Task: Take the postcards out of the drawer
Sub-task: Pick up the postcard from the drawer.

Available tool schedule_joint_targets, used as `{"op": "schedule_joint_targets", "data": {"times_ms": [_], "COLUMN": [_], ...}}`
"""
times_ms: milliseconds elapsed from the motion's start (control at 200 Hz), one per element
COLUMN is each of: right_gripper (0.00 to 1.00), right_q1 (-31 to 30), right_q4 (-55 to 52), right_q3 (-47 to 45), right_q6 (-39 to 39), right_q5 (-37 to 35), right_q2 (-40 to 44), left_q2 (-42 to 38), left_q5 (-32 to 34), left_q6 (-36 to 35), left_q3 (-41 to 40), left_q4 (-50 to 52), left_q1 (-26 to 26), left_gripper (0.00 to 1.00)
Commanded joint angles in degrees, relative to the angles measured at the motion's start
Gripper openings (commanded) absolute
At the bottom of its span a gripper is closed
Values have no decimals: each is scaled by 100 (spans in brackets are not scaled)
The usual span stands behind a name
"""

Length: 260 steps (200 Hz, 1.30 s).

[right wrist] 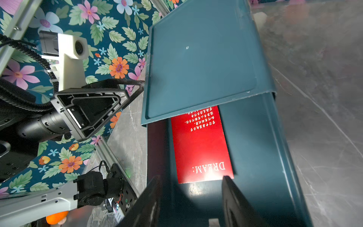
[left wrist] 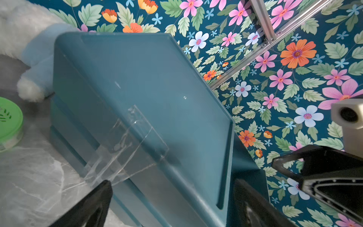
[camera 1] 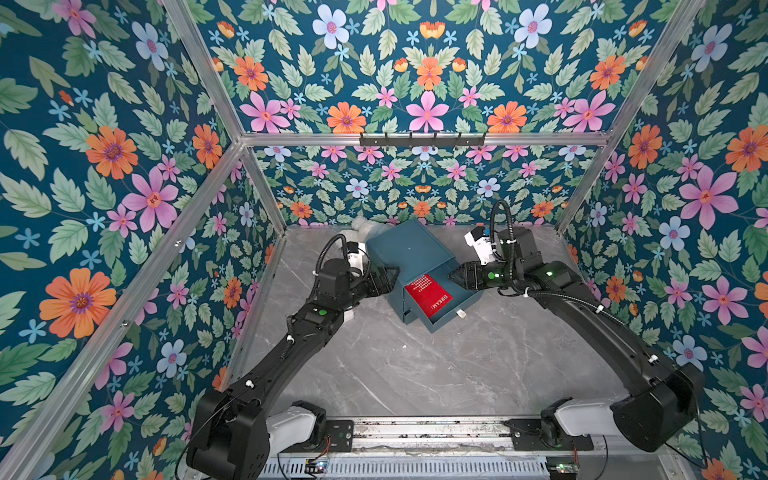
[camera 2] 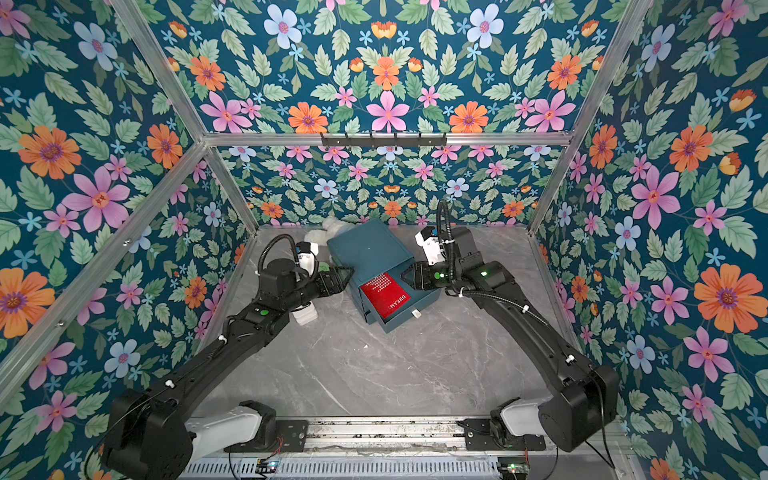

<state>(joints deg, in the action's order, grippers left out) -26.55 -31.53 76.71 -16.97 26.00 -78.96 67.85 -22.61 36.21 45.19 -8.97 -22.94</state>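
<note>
Jaws of the left gripper (camera 1: pixel 390 275) stand wide apart, empty, beside the cabinet (camera 1: pixel 409 249). One red DREAM postcard (camera 1: pixel 428 293) lies in the pulled-out drawer (camera 1: pixel 459 296). The right gripper (camera 1: pixel 452 277), parted and empty, hovers just right of it; the reach is in hand, and next it must lower and pinch the thin edge.

Grey marble table (camera 1: pixel 415 374) bears teal drawer box (camera 1: pixel 407 251), white plush (camera 1: pixel 360 224).
</note>
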Motion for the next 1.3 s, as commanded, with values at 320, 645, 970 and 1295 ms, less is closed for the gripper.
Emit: {"op": "schedule_joint_targets", "data": {"times_ms": [320,645,970,1295], "right_gripper": [58,58,61,61], "right_q1": [-391,-509,-609,-631], "right_q4": [-337,-459,-469,-48], "right_q3": [444,342,446,276], "right_q6": [738,993,1060,557], "right_q5": [-607,-1171,-1167,218], "right_q2": [-993,-1259,-1549,-1544], "left_q2": [346,516,542,623], "left_q5": [-97,-51,-37,-33], "left_q6": [471,497,509,508], "left_q3": [-220,-269,-241,-199], "left_q4": [-1027,-1164,-1188,-1203], "left_q1": [-174,-176,-176,-176], "left_gripper": [100,100,100,100]}}
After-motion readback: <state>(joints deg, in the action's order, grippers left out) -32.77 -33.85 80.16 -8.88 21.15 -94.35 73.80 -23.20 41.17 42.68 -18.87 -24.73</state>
